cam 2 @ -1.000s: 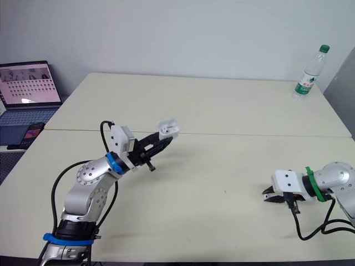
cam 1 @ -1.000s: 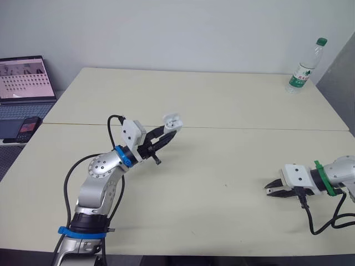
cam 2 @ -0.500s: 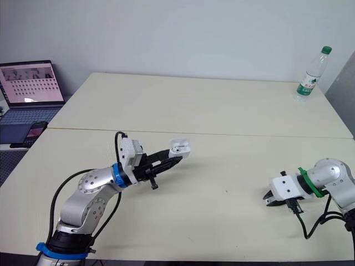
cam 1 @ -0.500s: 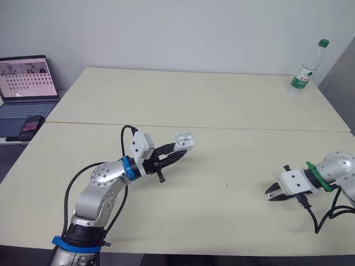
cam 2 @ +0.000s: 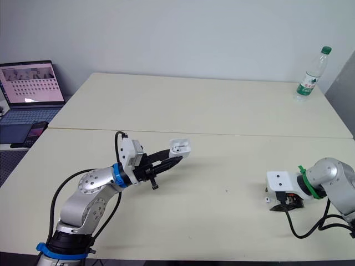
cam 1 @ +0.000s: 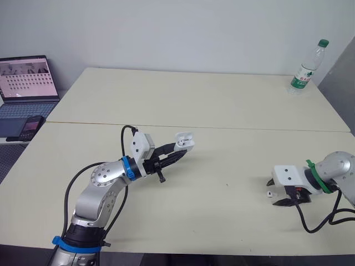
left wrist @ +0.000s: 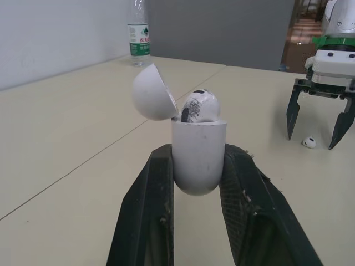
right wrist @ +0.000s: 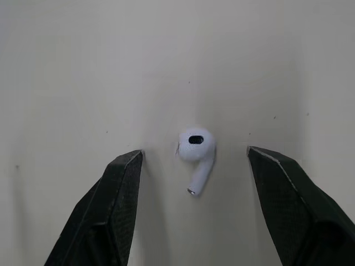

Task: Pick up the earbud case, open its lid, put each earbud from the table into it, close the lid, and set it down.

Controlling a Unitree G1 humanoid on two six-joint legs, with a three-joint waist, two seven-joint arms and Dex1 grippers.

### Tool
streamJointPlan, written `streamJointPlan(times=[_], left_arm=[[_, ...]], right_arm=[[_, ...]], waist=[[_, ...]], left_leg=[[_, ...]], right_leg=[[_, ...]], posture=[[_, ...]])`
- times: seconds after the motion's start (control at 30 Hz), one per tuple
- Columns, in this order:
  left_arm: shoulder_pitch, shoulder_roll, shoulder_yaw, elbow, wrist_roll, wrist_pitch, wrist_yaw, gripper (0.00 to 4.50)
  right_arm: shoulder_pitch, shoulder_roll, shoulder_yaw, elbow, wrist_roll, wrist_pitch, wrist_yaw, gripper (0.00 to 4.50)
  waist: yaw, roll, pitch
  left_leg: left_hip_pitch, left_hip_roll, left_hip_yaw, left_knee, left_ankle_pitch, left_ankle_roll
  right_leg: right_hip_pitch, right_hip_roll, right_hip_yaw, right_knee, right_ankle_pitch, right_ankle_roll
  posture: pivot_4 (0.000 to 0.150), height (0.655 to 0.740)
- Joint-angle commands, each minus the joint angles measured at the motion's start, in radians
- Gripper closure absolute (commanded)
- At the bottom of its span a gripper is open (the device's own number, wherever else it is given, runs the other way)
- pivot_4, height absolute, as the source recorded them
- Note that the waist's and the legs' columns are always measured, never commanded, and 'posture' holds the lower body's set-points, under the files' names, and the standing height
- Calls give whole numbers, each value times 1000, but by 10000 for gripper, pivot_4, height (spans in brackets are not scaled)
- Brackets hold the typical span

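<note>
While the cream, flat-topped table is spanning nearly the whole head view, a grey open laptop is sitting at the upper left of the frame and a clear plastic water bottle with a green cap is standing at the upper right, both well apart from the work.

Left of centre, the left gripper is clamping the white, glossy, rounded earbud case by its lower body and holding it upright above the table. Its hinged domed lid is standing open, tilted back to one side. One white earbud with a dark scuffed face is sitting in the case.

At the lower right of the frame, the right gripper is pointing down at the table with its fingers spread wide. The second small white earbud with a short stem is lying on the table between them, touching neither finger.

Judged step: closing on the second earbud.

Possible faults:
- The earbud is small, smooth and rounded; fingers closing unevenly are likely to push it sideways or squeeze it out.
- Fingertips descending too far risk scraping the table; stopping too high risks closing above the earbud.
- The case body is glossy; a knock during insertion could be turning it between the fingers, dislodging the seated earbud or shutting the lid early.
</note>
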Motion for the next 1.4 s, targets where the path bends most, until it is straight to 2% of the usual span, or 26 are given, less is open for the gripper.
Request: streamJointPlan(times=[0.03,0.2,0.37,0.63,0.87,0.97,1.17,1.4], left_arm=[[-11,-11,-8,-15,1,-20,-3,37349],[-10,-19,-13,-8,5,-27,-5,37349],[-8,-28,-17,-2,11,-35,-6,37349],[-4,-36,-19,5,21,-46,-7,37349],[0,-37,-17,7,24,-51,-5,37349],[3,-37,-16,7,24,-53,-4,37349],[3,-38,-14,11,23,-54,-4,37349],[-4,-39,-16,23,24,-58,-6,37349]], right_arm=[[-4,18,-36,-130,27,268,-67,13931],[-38,39,-33,-221,100,579,-122,13931],[-70,-16,30,-262,108,734,-172,13931],[-138,-20,97,-291,157,838,-232,13931],[-168,-33,149,-300,178,842,-266,13931],[-166,-36,157,-314,193,850,-277,19544],[-172,-44,166,-335,227,861,-287,40165],[-188,-39,151,-333,246,853,-320,40568]], waist=[[0,0,0],[0,0,0],[0,0,0],[-1,0,0],[-1,0,0],[-1,0,0],[-1,0,0],[-1,0,0]], left_leg=[[0,0,0,0,0,0],[-1,-1,0,0,0,0],[-2,-1,-1,0,0,0],[-2,0,-1,0,0,0],[-2,0,-1,0,0,0],[-3,0,-1,0,0,0],[-3,0,-2,0,0,0],[-3,0,-2,0,0,0]], right_leg=[[0,0,0,0,0,0],[0,0,0,0,0,0],[-1,0,-1,-1,0,0],[-1,1,-1,-1,0,0],[-1,1,-1,-1,0,0],[-1,1,-1,-1,0,0],[-1,1,-1,-1,0,0],[-1,1,-1,-1,0,0]], posture=[[1500,7362],[1500,7362],[1500,7362],[1500,7362],[1500,7362],[1500,7362],[1500,7362],[1500,7362]])
